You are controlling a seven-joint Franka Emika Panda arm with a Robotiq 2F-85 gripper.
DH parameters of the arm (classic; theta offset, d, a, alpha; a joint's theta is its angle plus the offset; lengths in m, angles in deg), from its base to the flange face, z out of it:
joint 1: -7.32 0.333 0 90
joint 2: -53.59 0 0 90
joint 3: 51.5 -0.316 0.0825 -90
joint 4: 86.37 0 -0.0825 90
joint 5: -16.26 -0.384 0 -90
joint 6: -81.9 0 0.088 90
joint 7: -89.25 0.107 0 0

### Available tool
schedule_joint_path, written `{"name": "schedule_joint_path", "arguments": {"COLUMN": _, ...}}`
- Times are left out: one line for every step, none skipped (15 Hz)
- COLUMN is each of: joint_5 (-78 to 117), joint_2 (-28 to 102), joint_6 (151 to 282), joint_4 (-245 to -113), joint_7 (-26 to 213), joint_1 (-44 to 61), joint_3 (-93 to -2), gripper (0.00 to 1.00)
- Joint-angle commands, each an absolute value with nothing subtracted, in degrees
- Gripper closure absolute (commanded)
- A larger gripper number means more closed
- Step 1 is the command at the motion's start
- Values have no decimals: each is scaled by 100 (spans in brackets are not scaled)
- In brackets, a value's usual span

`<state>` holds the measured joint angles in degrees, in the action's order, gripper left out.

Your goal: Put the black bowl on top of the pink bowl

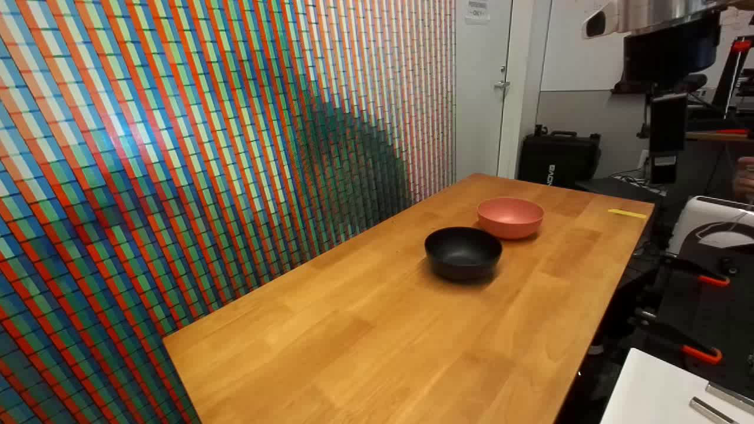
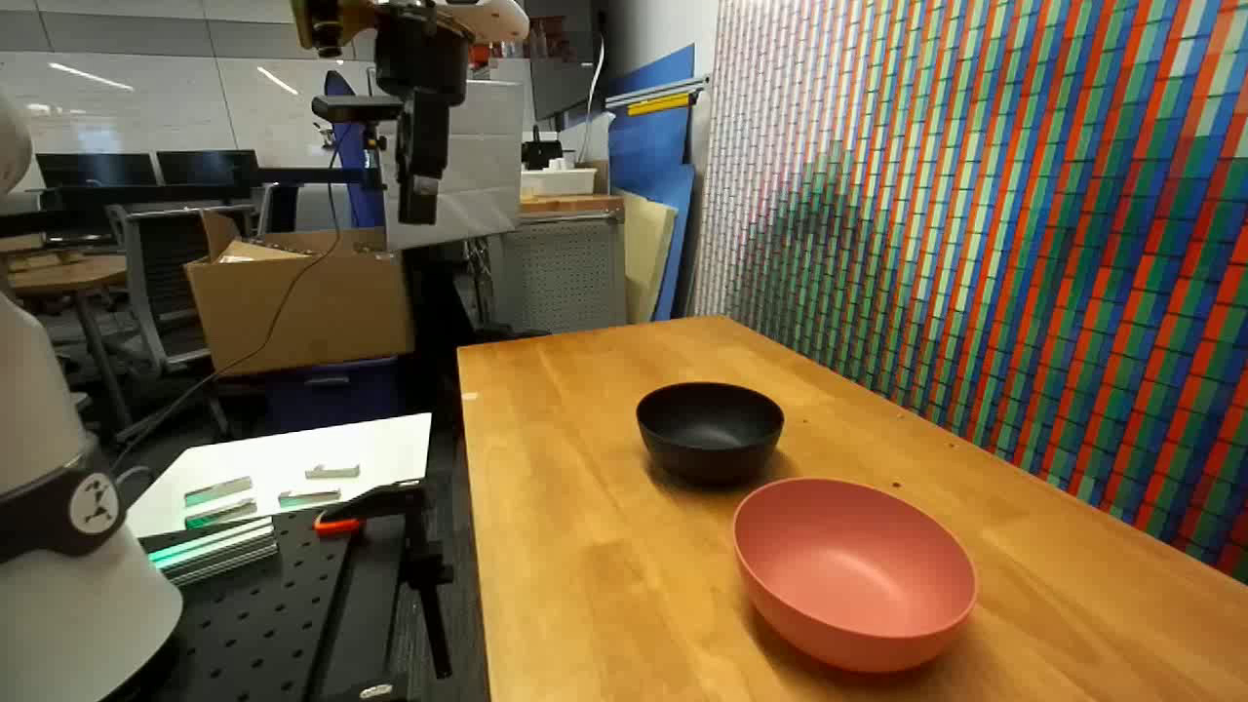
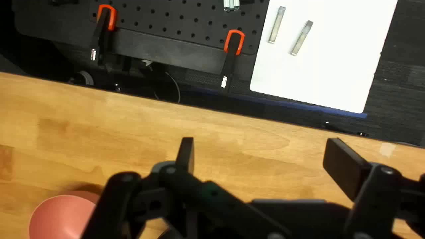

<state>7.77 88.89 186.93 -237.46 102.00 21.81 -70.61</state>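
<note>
The black bowl [image 1: 463, 256] stands upright on the wooden table, and it also shows in an exterior view [image 2: 710, 439]. Only a dark sliver of it shows at the bottom of the wrist view [image 3: 167, 234]. The pink bowl [image 1: 510, 219] stands upright close beside it, and is nearer the camera in an exterior view [image 2: 854, 575]. Part of the pink bowl shows at the lower left of the wrist view [image 3: 61, 217]. Both bowls look empty inside. My gripper [image 3: 261, 149] is open with nothing between its fingers. It hangs high, apart from both bowls, in both exterior views [image 1: 664, 171] [image 2: 419, 210].
The wooden table [image 1: 330, 347] runs beside a multicoloured tiled wall [image 2: 975, 214]. Orange-tipped clamps [image 3: 234, 43] and a white board [image 3: 318, 66] with metal pieces lie past the table edge, by the robot base. A cardboard box [image 2: 302, 307] stands farther back.
</note>
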Motion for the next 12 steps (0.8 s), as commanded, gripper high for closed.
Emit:
{"name": "schedule_joint_path", "arguments": {"joint_5": 807, "joint_2": 8871, "joint_6": 18682, "joint_4": -23743, "joint_7": 10228, "joint_1": 2237, "joint_3": -7009, "gripper": 0}}
{"name": "schedule_joint_path", "arguments": {"joint_5": 807, "joint_2": 8865, "joint_6": 18682, "joint_4": -23754, "joint_7": 10228, "joint_1": 2237, "joint_3": -7008, "gripper": 0}}
{"name": "schedule_joint_path", "arguments": {"joint_5": 807, "joint_2": 8859, "joint_6": 18683, "joint_4": -23767, "joint_7": 10228, "joint_1": 2237, "joint_3": -7008, "gripper": 0}}
{"name": "schedule_joint_path", "arguments": {"joint_5": 808, "joint_2": 8855, "joint_6": 18683, "joint_4": -23782, "joint_7": 10228, "joint_1": 2238, "joint_3": -7007, "gripper": 0}}
{"name": "schedule_joint_path", "arguments": {"joint_5": 808, "joint_2": 8851, "joint_6": 18683, "joint_4": -23797, "joint_7": 10229, "joint_1": 2238, "joint_3": -7007, "gripper": 0}}
{"name": "schedule_joint_path", "arguments": {"joint_5": 808, "joint_2": 8850, "joint_6": 18686, "joint_4": -23799, "joint_7": 10229, "joint_1": 2238, "joint_3": -7007, "gripper": 0}}
{"name": "schedule_joint_path", "arguments": {"joint_5": 808, "joint_2": 8850, "joint_6": 18687, "joint_4": -23799, "joint_7": 10229, "joint_1": 2238, "joint_3": -7007, "gripper": 0}}
{"name": "schedule_joint_path", "arguments": {"joint_5": 808, "joint_2": 8850, "joint_6": 18687, "joint_4": -23799, "joint_7": 10229, "joint_1": 2238, "joint_3": -7007, "gripper": 0}}
{"name": "schedule_joint_path", "arguments": {"joint_5": 787, "joint_2": 8786, "joint_6": 18955, "joint_4": -23786, "joint_7": 10336, "joint_1": 2159, "joint_3": -7005, "gripper": 0}}
{"name": "schedule_joint_path", "arguments": {"joint_5": 725, "joint_2": 8671, "joint_6": 19190, "joint_4": -23690, "joint_7": 10458, "joint_1": 2038, "joint_3": -6939, "gripper": 0}}
{"name": "schedule_joint_path", "arguments": {"joint_5": 689, "joint_2": 8548, "joint_6": 19446, "joint_4": -23556, "joint_7": 10579, "joint_1": 1916, "joint_3": -6859, "gripper": 0}}
{"name": "schedule_joint_path", "arguments": {"joint_5": 740, "joint_2": 8350, "joint_6": 19661, "joint_4": -23373, "joint_7": 10629, "joint_1": 1784, "joint_3": -6772, "gripper": 0}}
